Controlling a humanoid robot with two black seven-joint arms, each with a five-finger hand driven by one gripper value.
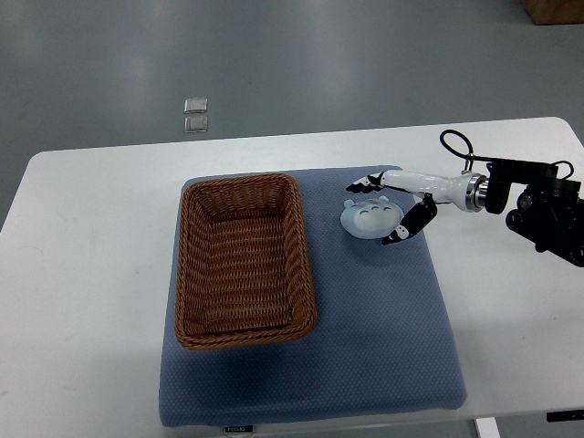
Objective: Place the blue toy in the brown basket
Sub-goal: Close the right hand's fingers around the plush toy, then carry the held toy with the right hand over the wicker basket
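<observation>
A pale blue round toy (367,219) with small ears lies on the blue mat (383,319), just right of the brown wicker basket (193,274). My right hand (383,208) reaches in from the right edge. Its black-tipped fingers (363,186) arch over the toy's top, and its thumb sits by the toy's lower right side. The fingers are spread around the toy, and a closed grasp does not show. The toy rests on the mat. The basket holds nothing.
The blue mat lies on a white table (91,274). Two small clear squares (195,115) sit on the grey floor beyond the table's far edge. A brown box corner (555,9) shows at the top right.
</observation>
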